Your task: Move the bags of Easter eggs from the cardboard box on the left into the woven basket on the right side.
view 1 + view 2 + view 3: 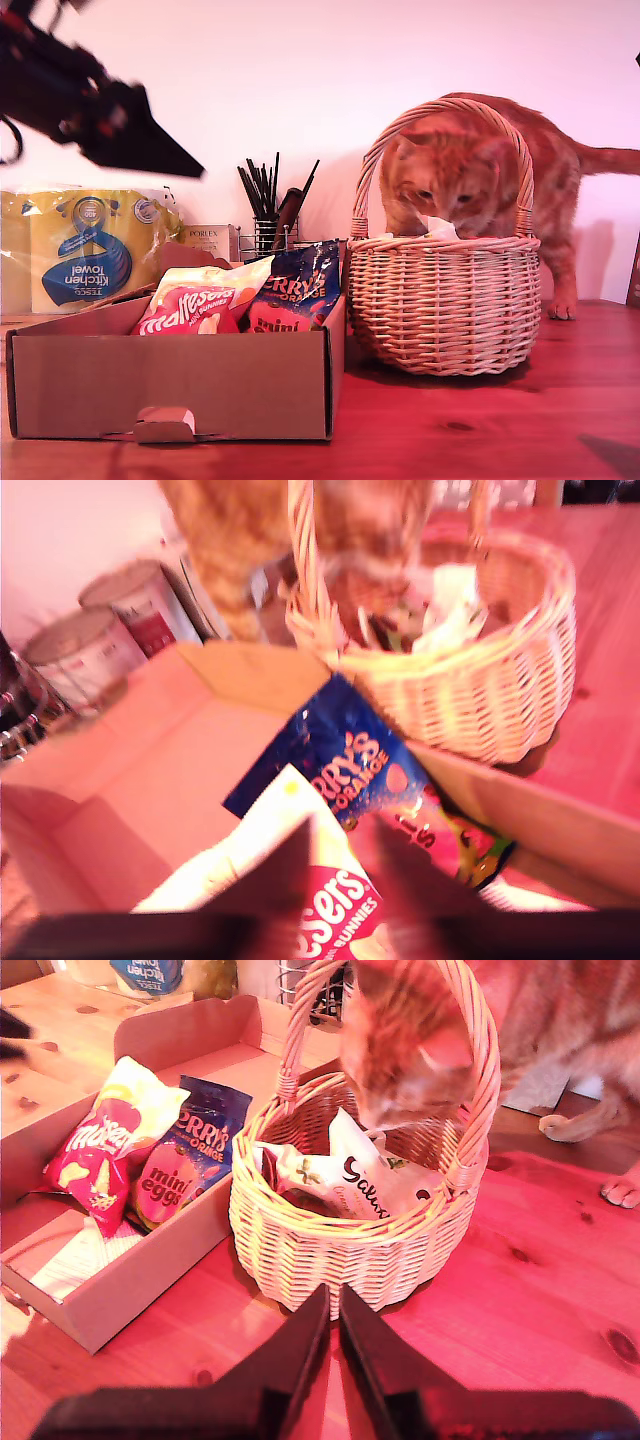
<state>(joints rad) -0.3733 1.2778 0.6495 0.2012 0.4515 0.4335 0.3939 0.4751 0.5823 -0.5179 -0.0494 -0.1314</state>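
Partly done: two cream pouches [365, 1175] lay in the woven basket [445, 300]; red Maltesers bag [190, 305] and dark blue mini-eggs bag [295, 290], both glossy, leaned upright in the cardboard box [170, 385]. My first end effector [335, 865] hovered over them, slightly parted, empty. My second end effector [333, 1335] nearly clenched, empty. Ginger cat [470, 175] nosed the basket.

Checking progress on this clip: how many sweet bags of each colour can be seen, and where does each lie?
Red bag, in the box: 1
Dark blue bag, in the box: 1
Cream bags, in the basket: 2, one with dark script, one paler beside it
Total: 4 bags, with 2 still to be moved. A cat's head hides part of the basket, so more could lie there.
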